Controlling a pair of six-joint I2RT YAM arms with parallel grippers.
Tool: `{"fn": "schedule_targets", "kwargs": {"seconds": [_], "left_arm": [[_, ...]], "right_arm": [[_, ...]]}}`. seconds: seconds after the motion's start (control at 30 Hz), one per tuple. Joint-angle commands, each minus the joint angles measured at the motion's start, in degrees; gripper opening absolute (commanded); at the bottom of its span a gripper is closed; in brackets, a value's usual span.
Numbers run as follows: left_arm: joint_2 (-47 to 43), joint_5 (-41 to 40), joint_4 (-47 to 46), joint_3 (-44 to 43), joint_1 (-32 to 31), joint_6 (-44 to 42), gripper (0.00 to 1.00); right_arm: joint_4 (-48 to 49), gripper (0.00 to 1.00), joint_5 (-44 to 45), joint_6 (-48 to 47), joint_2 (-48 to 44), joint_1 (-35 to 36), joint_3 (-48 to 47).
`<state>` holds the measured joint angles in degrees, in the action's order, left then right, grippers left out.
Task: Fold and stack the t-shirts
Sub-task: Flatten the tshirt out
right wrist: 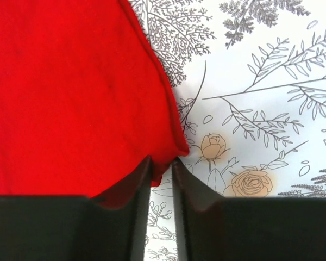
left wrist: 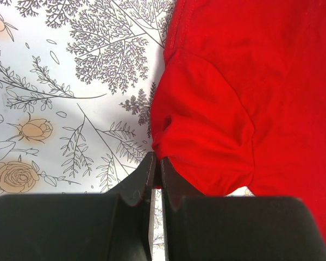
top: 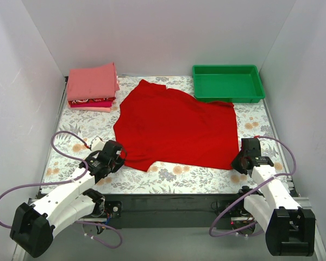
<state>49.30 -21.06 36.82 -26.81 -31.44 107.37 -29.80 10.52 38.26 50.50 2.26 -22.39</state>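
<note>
My left gripper [left wrist: 156,167] is shut tight. Its two tips pinch the edge of one sleeve of the red t-shirt [left wrist: 250,92]. The sleeve bunches up just past the tips and to their right. To their left I see only the flowery table cover [left wrist: 54,109].

My right gripper [right wrist: 162,163] is almost shut, with a thin gap left. A bottom corner of the red t-shirt pokes right into that gap. I cannot tell if the tips squeeze it. The red cloth spreads out to the left of these tips. The flowery cover is to their right.

The red t-shirt lies open and flat between my two grippers and stretches away from them. Far past my left gripper, in the back corner, sits a pile of folded t-shirts [top: 92,87], with a salmon-pink one on top. Far past my right gripper is a green tray [top: 228,82]. The shirt's far edge reaches up to its near rim.
</note>
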Motion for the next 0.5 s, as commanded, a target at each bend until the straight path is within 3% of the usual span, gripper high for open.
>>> {"fn": "schedule_targets", "kwargs": {"seconds": [0.0, 0.03, 0.07, 0.13, 0.33, 0.47], "left_arm": [[-0.3, -1.9, -0.4, -0.3, 0.2, -0.1, 0.0], [-0.3, -1.8, -0.3, -0.4, 0.2, 0.0, 0.0], [-0.3, -1.8, -0.3, -0.5, 0.2, 0.0, 0.0], [-0.8, -1.9, -0.1, -1.0, 0.2, 0.0, 0.0], [-2.3, -2.2, 0.1, -5.0, 0.2, -0.1, 0.0], [-1.7, -5.0, 1.7, -12.4, 0.2, -0.4, 0.0]], "right_arm": [[-0.1, 0.21, -0.2, -1.0, 1.4, -0.2, 1.7], [0.0, 0.12, -0.4, -1.4, 1.3, -0.2, 1.4], [-0.1, 0.11, -0.4, -1.4, 1.2, -0.2, 1.2], [0.1, 0.01, -1.2, -2.0, 0.9, -0.2, 0.2], [0.1, 0.01, -5.1, -6.3, -1.7, -0.2, -5.1], [0.4, 0.01, -5.0, -8.3, -5.1, -0.2, -10.9]]}}
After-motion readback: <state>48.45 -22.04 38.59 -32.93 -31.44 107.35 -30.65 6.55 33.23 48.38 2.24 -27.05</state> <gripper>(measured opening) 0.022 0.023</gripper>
